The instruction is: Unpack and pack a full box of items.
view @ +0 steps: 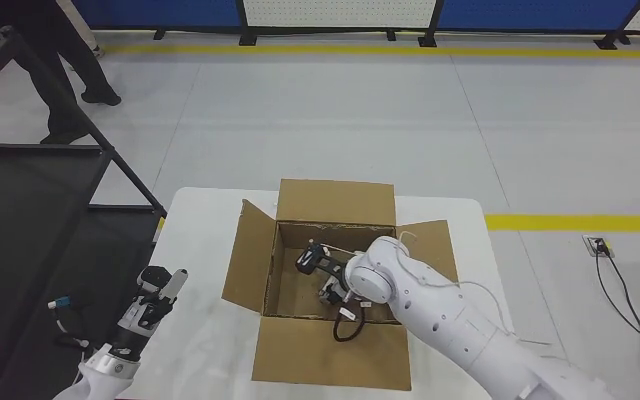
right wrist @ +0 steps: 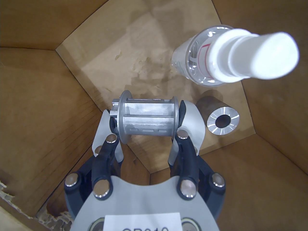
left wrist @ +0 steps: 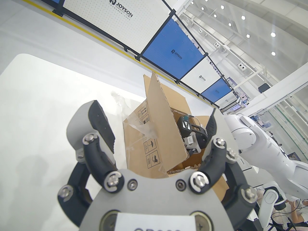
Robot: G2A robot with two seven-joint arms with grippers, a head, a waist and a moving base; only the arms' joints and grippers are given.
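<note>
An open cardboard box (view: 335,200) stands in the middle of the white table (view: 200,230). My right gripper (right wrist: 147,118) is down inside it, shut on a grey metal spool (right wrist: 149,111), one finger against each flange. Beside the spool on the box floor (right wrist: 134,44) stand a short metal cylinder with a centre hole (right wrist: 222,121) and a clear spray bottle with a white cap (right wrist: 216,56). My left gripper (left wrist: 154,116) is open and holds nothing, outside the box over the table's front left part (view: 165,280). From there the box's side flap (left wrist: 158,121) shows.
The box's flaps (view: 250,260) stand outward on all sides. Bits of clear tape (left wrist: 120,102) hang off the near flap. A black frame (view: 110,180) stands left of the table. The table left of the box is bare.
</note>
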